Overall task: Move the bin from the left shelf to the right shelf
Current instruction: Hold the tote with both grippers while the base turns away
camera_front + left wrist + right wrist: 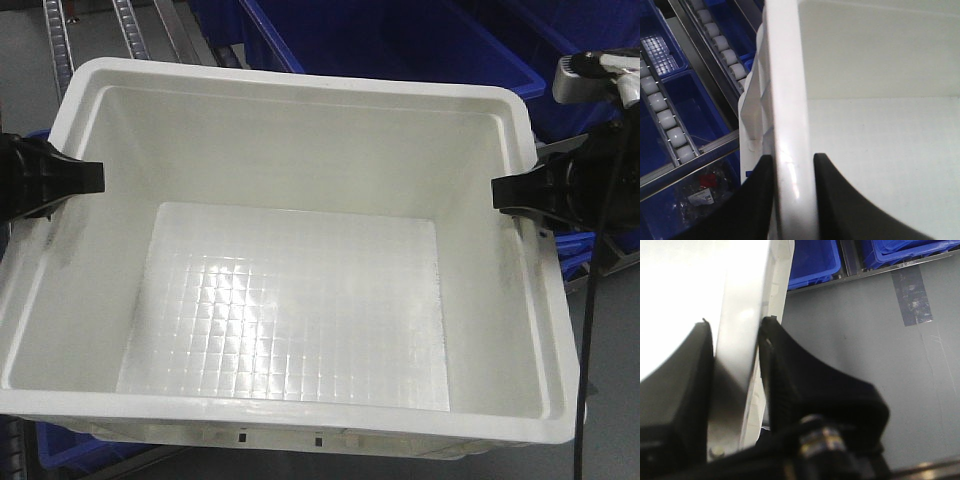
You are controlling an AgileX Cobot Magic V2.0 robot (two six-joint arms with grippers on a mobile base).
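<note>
White bin [300,85]: one | you are pinching its side rims with left gripper [791,161], right gripper [736,326] | left blue tote [687,107] holding one packet [702,194]

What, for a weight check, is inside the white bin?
Nothing visible: the bin shows only its bare grid floor and walls. The strip just behind its near rim is hidden.

The front view looks steeply down into the bin [300,150], while each wrist view sits close against one side rim.
</note>
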